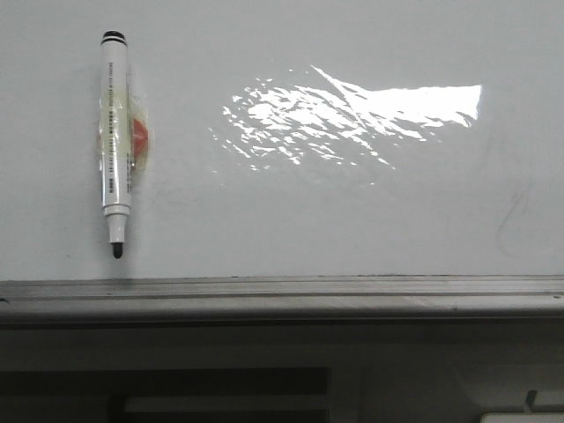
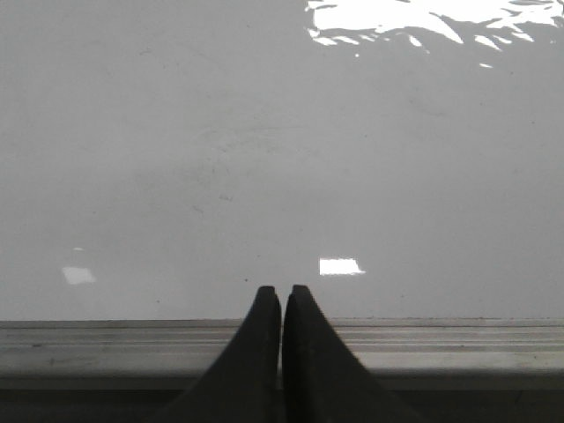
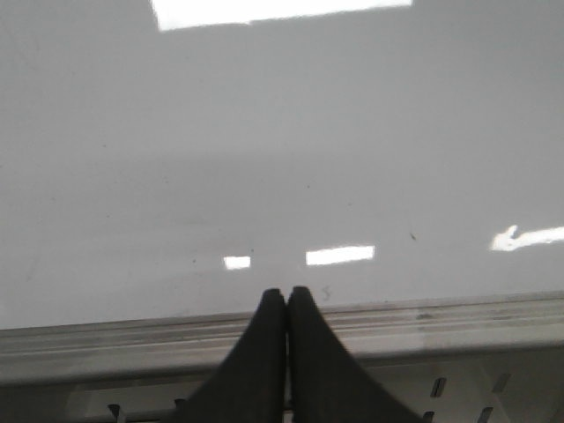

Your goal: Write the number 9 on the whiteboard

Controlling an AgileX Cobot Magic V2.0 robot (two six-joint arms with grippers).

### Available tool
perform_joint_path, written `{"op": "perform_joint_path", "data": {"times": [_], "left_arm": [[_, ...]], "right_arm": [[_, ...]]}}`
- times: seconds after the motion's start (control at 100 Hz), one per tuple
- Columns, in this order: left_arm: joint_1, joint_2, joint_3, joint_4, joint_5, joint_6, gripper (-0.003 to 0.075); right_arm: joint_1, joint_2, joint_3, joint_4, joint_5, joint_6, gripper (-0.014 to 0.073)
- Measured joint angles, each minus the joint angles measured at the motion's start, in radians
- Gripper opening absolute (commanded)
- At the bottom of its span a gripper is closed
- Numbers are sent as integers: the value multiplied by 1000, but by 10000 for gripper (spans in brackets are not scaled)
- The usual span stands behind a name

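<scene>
A large glossy white whiteboard [image 1: 352, 211] fills my front view, with a bright glare patch toward one o'clock and its grey metal bottom rail [image 1: 282, 295] running along six o'clock. At ten o'clock I see a white marker pen with a black tip [image 1: 114, 145] fixed upright to the board, tip down, over a red-orange holder [image 1: 141, 141]. I find no drawn 9, only faint grey smudges at three o'clock. On my wrist views, the black left gripper [image 2: 282, 304] and the black right gripper [image 3: 286, 304] each have their jaws pressed together, empty, over the rail.

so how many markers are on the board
1. A single marker is stuck upright at the upper left of the whiteboard, uncapped tip down. No others are visible in any view.
</scene>
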Motion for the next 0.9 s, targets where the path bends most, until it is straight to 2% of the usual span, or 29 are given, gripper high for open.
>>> {"op": "perform_joint_path", "data": {"times": [0.53,0.9], "left_arm": [[0,0,0,5,0,0,-20],[0,0,2,147,-17,0,-20]], "right_arm": [[0,0,0,0,0,0,-62],[0,0,0,-32,2,0,-62]]}}
